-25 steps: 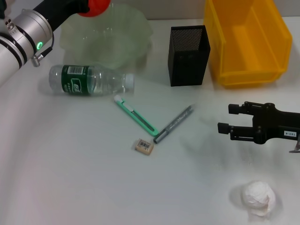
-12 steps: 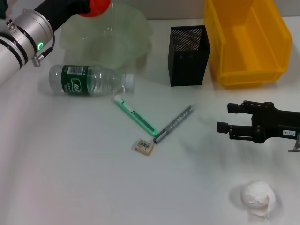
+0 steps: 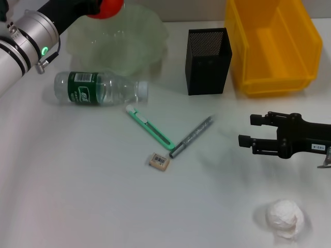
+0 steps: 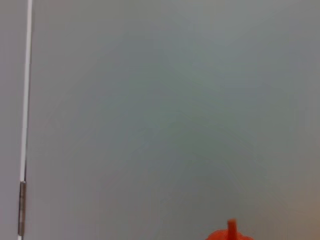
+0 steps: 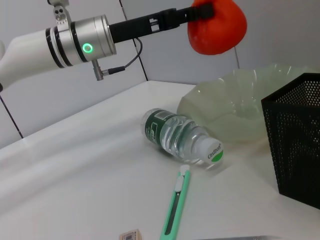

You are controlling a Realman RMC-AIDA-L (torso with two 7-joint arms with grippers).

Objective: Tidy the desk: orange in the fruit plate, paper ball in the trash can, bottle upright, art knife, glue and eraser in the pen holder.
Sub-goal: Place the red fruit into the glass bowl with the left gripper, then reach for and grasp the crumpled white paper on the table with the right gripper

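Head view shows the left gripper (image 3: 95,7) clamped on the orange (image 3: 106,6), holding it in the air just over the far-left rim of the fruit plate (image 3: 150,39). The step in hand, as I judge it, is the drop into that plate. To do it well, the arm should carry the fruit further in over the plate's hollow, lower it close to the bottom, and only then part the fingers, since a round orange let go near the wavy rim could roll out toward the bottle (image 3: 101,89).

The plate is pale green, translucent and glassy, with a scalloped edge. The bottle, clear ribbed plastic with a green label and white cap, lies on its side just in front of the plate. Further in front of the plate lie the slim mint-green art knife (image 3: 150,127), the grey glue stick (image 3: 192,136) touching its tip, and the small tan eraser (image 3: 159,161). The black mesh pen holder (image 3: 208,61) stands beside the plate, the yellow bin (image 3: 271,44) beyond it.

The right gripper (image 3: 247,130) hovers well apart from the plate, fingers spread and holding nothing, with the crumpled white paper ball (image 3: 283,217) near it.
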